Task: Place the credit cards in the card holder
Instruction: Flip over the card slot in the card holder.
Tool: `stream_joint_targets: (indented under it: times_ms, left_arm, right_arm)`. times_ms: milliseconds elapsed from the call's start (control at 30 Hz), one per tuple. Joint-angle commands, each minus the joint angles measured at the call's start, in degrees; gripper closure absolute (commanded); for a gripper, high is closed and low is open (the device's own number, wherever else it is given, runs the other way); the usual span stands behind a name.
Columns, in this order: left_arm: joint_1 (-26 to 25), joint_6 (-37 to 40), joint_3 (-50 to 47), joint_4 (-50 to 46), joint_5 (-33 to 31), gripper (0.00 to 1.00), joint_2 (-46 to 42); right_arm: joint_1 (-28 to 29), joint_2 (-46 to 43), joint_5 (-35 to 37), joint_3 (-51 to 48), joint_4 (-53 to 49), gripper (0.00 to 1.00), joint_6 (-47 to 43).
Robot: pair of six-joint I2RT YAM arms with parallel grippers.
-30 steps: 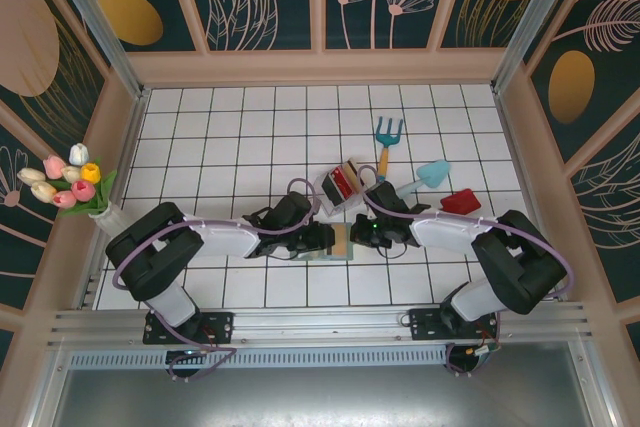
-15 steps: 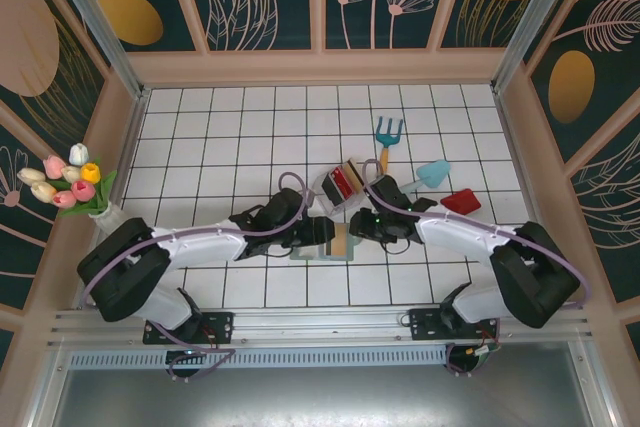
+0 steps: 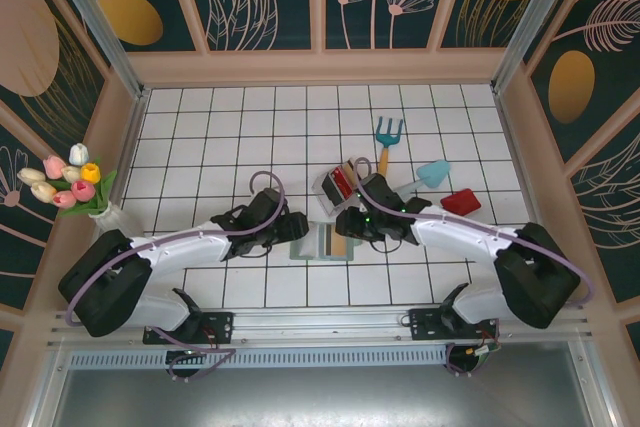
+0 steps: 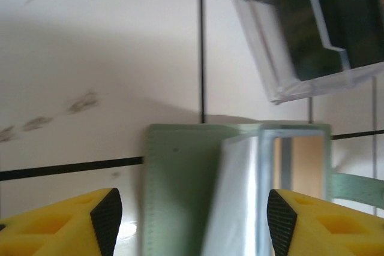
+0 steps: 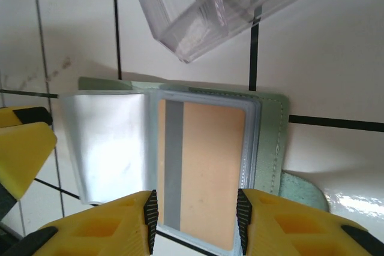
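The left hand [image 3: 296,228], open, has backed off the card holder [image 3: 312,245], baring one pocketed tan card [image 5: 207,169]; the right hand [image 3: 346,223] hovers open.

Two pincers: one left pincer [image 3: 298,228] and one right pincer [image 3: 347,224]. Between them lies one open card holder [image 3: 310,248]. One yellow-tan card [image 5: 210,172] sits in it, under the right pincer. Just beyond that pincer is one clear tray [image 5: 198,34] with a stack of cards [image 3: 343,180], too tightly packed to count. Farther beyond lie one garden fork [image 3: 387,132], one teal scoop [image 3: 433,174] and one red piece [image 3: 461,202]. One tulip bunch [image 3: 65,179] stands well apart from the left pincer.
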Motion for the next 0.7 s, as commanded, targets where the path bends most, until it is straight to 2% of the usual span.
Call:
stream_joint_targets:
  times_ms: [0,267,667]
  left_arm:
    - [0.3,1.6,-0.47,-0.57,0.73,0.35,0.48]
    - [0.34,2.1,-0.54,1.52,2.83,0.4,3.22]
    - [0.32,2.04,-1.26,5.36,6.91,0.63,7.21]
  right_arm:
    - [0.67,3.23,-1.46,1.82,1.16,0.57,1.39]
    - [0.87,7.47,-1.04,1.97,1.83,0.58,1.94]
    - [0.85,8.21,-3.67,2.26,4.91,0.68,1.51]
